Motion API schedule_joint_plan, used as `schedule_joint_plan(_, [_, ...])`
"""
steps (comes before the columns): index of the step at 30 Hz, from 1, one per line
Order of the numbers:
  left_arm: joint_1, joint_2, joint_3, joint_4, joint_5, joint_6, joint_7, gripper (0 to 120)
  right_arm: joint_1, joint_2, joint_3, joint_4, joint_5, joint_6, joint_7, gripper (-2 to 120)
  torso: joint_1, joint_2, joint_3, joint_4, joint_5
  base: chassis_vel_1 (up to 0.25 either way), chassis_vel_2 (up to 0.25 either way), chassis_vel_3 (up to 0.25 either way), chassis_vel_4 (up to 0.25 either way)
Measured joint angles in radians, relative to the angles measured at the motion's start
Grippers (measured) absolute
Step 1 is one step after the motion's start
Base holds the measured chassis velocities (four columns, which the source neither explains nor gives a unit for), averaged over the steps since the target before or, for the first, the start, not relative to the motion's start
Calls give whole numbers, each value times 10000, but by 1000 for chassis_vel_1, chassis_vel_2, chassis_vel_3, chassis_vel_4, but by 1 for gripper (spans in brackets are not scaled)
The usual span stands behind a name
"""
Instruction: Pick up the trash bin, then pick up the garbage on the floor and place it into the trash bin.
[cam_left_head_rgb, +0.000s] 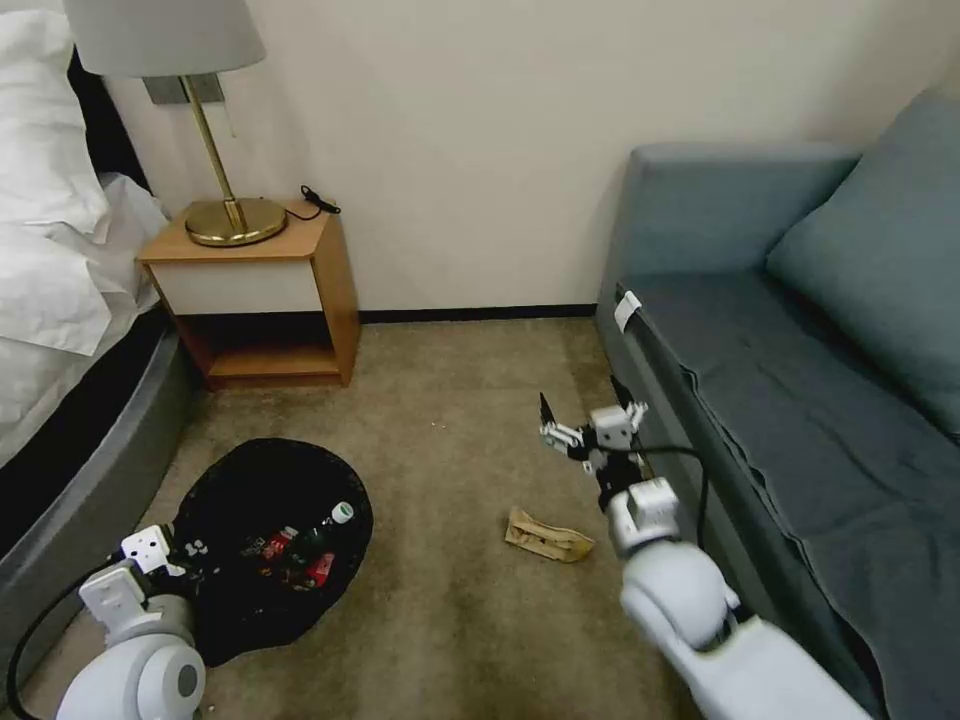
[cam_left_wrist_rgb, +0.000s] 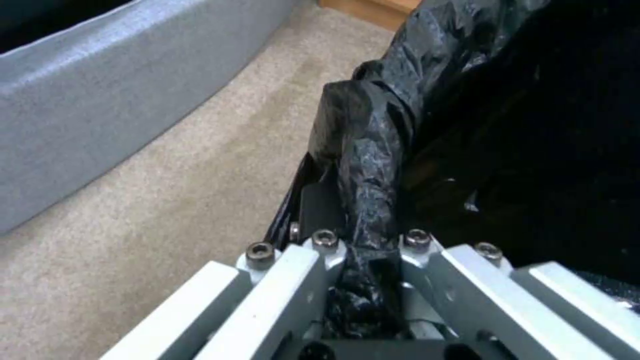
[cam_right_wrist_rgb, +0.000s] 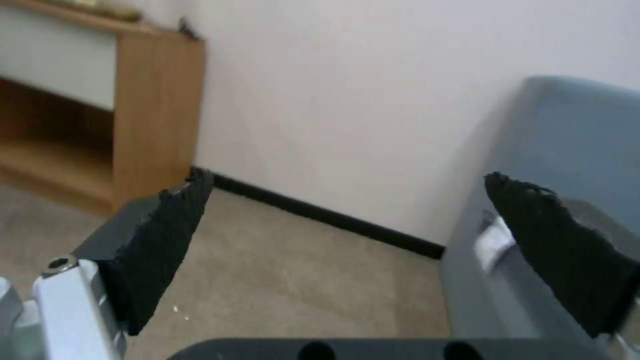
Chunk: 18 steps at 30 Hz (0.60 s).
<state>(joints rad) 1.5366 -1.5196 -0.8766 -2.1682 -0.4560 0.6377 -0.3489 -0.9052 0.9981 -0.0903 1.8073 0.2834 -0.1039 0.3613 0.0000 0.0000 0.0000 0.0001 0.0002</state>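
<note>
The trash bin (cam_left_head_rgb: 250, 490), round and lined with a crinkly black bag, sits low at the left. My left gripper (cam_left_head_rgb: 190, 553) is shut on its rim, and the left wrist view shows the bag's rim (cam_left_wrist_rgb: 367, 165) pinched between the fingers. Inside the bin lie a red-and-white wrapper (cam_left_head_rgb: 276, 543) and a small clear bottle (cam_left_head_rgb: 322, 535) with a green label and white cap. A crumpled tan wrapper (cam_left_head_rgb: 546, 537) lies on the carpet. My right gripper (cam_left_head_rgb: 584, 404) hangs open above and beyond it, beside the sofa, with nothing between its fingers (cam_right_wrist_rgb: 160, 240).
A grey-blue sofa (cam_left_head_rgb: 800, 400) runs along the right. A wooden nightstand (cam_left_head_rgb: 265, 300) with a brass lamp (cam_left_head_rgb: 215, 200) stands at the back left, and the bed's grey frame (cam_left_head_rgb: 90, 470) borders the left. Open carpet (cam_left_head_rgb: 450, 420) lies between them.
</note>
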Motion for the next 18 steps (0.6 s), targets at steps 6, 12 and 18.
schedule_joint_plan(6, [16, -129, 12, 76, 43, -79, 14, 2, 2955, -702, -2636, -2419, 999, -467, -1555, 100, 0, 0, 1, 4, -4, 0, 0, 0, 0])
schedule_joint_plan(12, [93, -192, -26, 122, 81, -173, 29, 2, 4606, -983, -5268, -4186, 1960, -1197, -3583, 100, 1, -1, 1, -2, 2, 0, 0, 0, 0])
schedule_joint_plan(18, [122, -204, -79, 132, 91, -191, 29, 2, 5551, -871, -6372, -5395, 1833, -1412, -5617, 100, 0, 0, 0, -1, 0, 0, 0, 0, 0])
